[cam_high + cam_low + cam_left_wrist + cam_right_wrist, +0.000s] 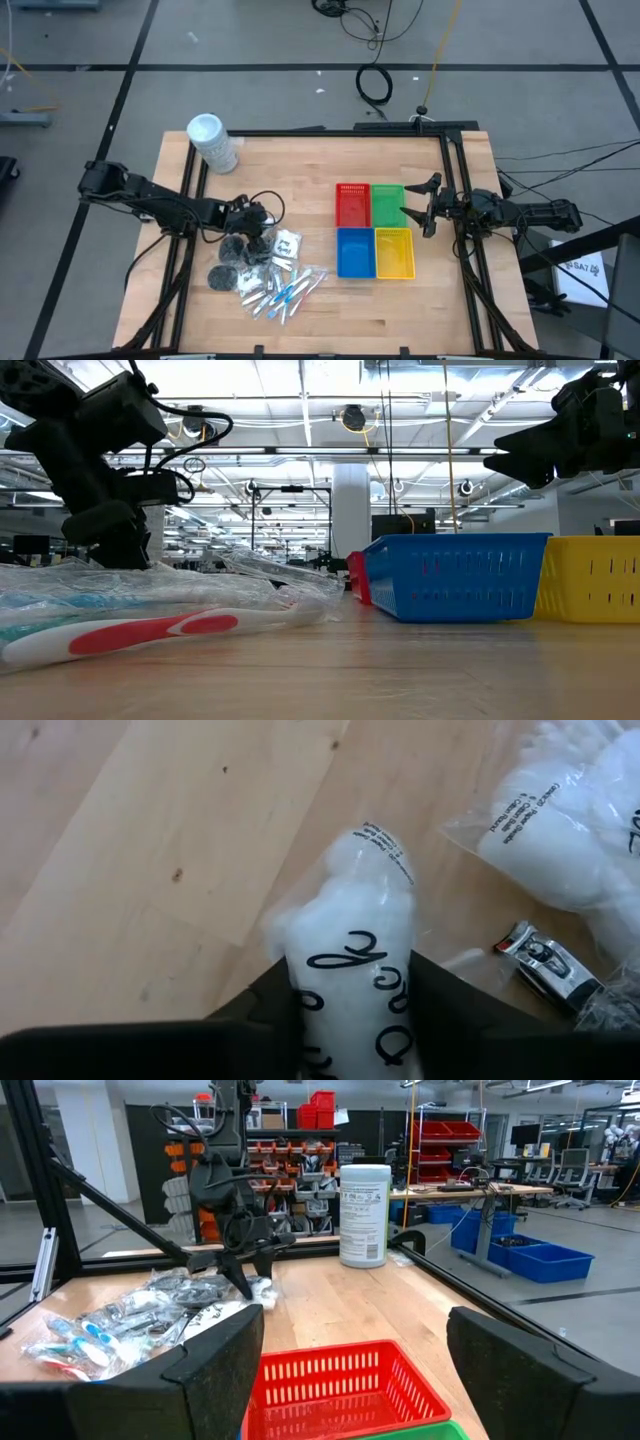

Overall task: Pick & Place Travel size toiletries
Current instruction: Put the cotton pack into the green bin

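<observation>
A white packet (352,935) (clear-wrapped) is pinched by the left gripper (350,1005); the right gripper (420,207) is held wide open, empty.

Wooden table (320,310): toiletries (270,275), trays (375,230), tub (212,142)

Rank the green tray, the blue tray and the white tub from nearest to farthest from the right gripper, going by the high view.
Measured from the right gripper at the table's right side:
1. Green tray, directly beside the gripper, at the far right of the tray block.
2. Blue tray, the block's near left corner.
3. White tub, across the table at its far left corner.
</observation>
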Robot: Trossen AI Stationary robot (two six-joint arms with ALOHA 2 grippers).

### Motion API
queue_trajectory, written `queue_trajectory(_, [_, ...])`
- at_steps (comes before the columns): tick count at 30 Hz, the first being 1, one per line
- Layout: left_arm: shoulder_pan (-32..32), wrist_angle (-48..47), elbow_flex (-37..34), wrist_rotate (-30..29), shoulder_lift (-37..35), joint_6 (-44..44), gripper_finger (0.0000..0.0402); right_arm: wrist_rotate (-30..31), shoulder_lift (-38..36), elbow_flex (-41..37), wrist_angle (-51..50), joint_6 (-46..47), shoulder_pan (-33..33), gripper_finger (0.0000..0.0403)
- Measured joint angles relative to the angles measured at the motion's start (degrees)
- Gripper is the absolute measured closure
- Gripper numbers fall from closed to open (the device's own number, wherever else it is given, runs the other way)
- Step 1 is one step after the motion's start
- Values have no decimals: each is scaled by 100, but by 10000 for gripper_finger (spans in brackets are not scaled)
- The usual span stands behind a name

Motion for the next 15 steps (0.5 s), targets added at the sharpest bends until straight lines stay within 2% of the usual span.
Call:
queue_trajectory(6, [2,-66,82,21,-287,97,301,0,0,1,0,0,-1,99])
queue_trajectory(15, [2,96,764,-26,-1238,1392,329,-3,0,0,85,25,0,99])
